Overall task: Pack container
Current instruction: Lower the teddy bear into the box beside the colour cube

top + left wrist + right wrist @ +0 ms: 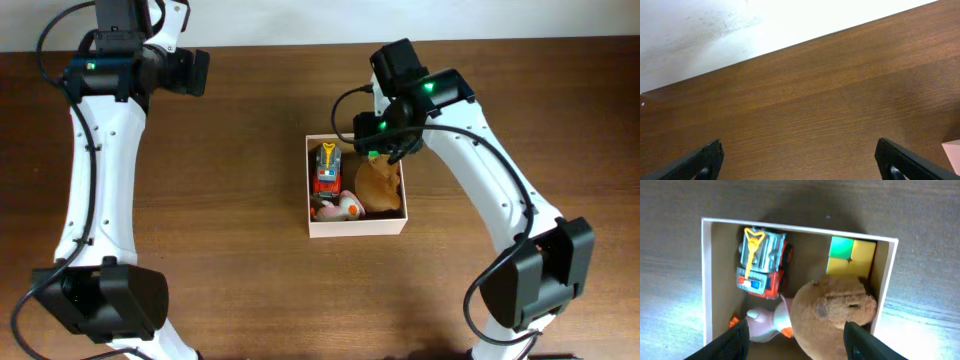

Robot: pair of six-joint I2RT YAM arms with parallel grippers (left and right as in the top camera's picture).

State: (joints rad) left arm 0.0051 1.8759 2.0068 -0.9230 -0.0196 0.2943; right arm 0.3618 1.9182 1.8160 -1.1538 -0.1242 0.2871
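The container (pixel 356 226) is a square white-walled box with a tan inside, at the table's middle. It also shows in the right wrist view (pixel 707 275). Inside lie a red and grey toy truck (pixel 762 262), a brown plush animal (pixel 832 312), a pale pink toy with orange bits (pixel 762 322) and a yellow-green cube (pixel 850 256). My right gripper (pixel 795 340) is open just above the box, its fingers over the plush and the pink toy and apart from them. My left gripper (pixel 800 162) is open and empty over bare table at the far left.
The brown wooden table (pixel 220 250) surrounds the box. A white wall (pixel 715 25) runs along the table's far edge. A pale pink corner (pixel 952 152) shows at the right edge of the left wrist view.
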